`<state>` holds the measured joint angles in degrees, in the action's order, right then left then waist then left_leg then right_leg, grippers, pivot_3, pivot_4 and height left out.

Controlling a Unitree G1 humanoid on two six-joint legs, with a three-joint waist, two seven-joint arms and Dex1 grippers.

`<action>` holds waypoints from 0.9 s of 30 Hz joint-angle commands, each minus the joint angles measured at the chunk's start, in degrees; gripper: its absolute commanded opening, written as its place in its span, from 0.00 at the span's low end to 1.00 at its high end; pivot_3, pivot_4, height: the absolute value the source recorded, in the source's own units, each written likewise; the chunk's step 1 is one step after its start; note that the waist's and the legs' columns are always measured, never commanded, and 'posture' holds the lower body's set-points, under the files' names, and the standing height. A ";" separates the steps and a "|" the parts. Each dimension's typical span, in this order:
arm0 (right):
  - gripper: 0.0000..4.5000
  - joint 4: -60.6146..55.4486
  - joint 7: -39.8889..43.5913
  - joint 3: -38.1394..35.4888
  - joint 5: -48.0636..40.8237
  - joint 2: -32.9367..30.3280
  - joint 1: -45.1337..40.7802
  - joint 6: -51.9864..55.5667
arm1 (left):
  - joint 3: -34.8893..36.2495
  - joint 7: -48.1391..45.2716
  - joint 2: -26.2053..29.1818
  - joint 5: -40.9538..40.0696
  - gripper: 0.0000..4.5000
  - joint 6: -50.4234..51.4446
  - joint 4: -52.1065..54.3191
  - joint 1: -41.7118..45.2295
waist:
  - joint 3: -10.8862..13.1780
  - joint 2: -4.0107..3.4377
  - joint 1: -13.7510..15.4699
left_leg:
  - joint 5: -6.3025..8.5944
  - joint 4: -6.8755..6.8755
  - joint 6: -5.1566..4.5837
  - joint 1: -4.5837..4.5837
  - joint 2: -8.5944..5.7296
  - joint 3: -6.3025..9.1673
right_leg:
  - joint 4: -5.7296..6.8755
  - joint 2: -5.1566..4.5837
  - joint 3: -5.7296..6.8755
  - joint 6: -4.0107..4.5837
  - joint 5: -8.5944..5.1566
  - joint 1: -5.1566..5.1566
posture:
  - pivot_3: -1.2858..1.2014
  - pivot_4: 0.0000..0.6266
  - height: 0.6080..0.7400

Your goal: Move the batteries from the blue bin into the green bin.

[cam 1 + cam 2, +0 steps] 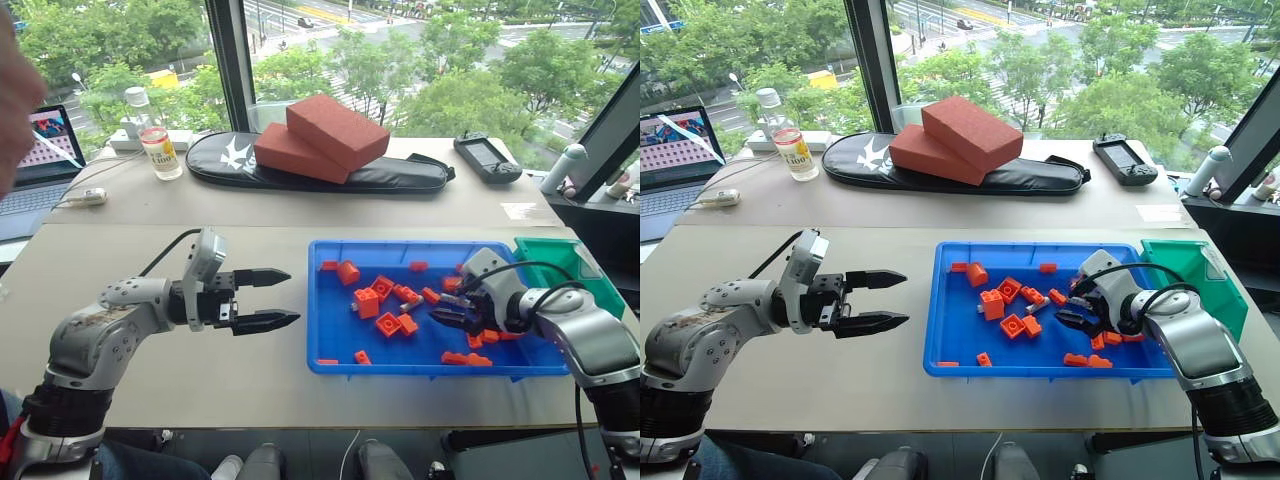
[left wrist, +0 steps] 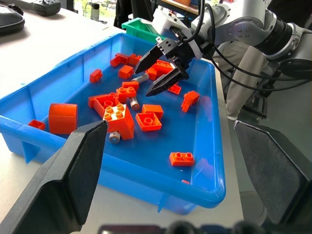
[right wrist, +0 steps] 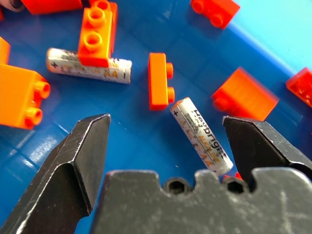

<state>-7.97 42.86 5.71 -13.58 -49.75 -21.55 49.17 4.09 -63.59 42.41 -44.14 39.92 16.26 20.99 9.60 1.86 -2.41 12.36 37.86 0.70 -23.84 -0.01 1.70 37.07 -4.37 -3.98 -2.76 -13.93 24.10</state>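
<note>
The right pincer (image 3: 165,146) hangs low inside the blue bin (image 1: 330,345), near the end that lies just beside the green bin (image 1: 560,255). Its jaws are partly spread and hold nothing. One battery (image 3: 201,135) lies on the blue bin's floor between the two fingers, closer to one of them. To grab it well, the pincer should likely shift so the battery sits in the middle, then drop a little and squeeze across its thin side, keeping clear of the small orange brick (image 3: 160,80) just beside it. A second battery (image 3: 90,65) lies farther off in the blue bin, partly hidden under another orange brick (image 3: 96,32). The left pincer (image 1: 262,297) hovers over the worktop (image 1: 150,240) outside the blue bin, spread and empty. The inside of the green bin is hidden by its walls and the right arm.
</note>
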 commanded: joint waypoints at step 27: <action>0.32 -1.74 -23.79 -30.51 7.72 -2.31 -3.14 15.73 | -0.59 -1.27 -0.15 1.02 1.00 -0.72 0.10 1.54 | 0.00 -0.06 -0.11 | 0.00 -0.01 0.00 -0.01 0.01 -0.08 | 0.03 0.01 -0.06 0.01 0.00 0.04 | 0.52 0.24 1.00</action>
<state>-8.12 19.84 -24.34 -6.57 -51.54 -24.51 65.71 3.16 -64.45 42.23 -42.87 39.89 15.65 21.85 9.60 1.80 -2.52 12.36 37.85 0.69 -23.85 -0.01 1.61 37.10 -4.36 -4.06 -2.75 -13.93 24.14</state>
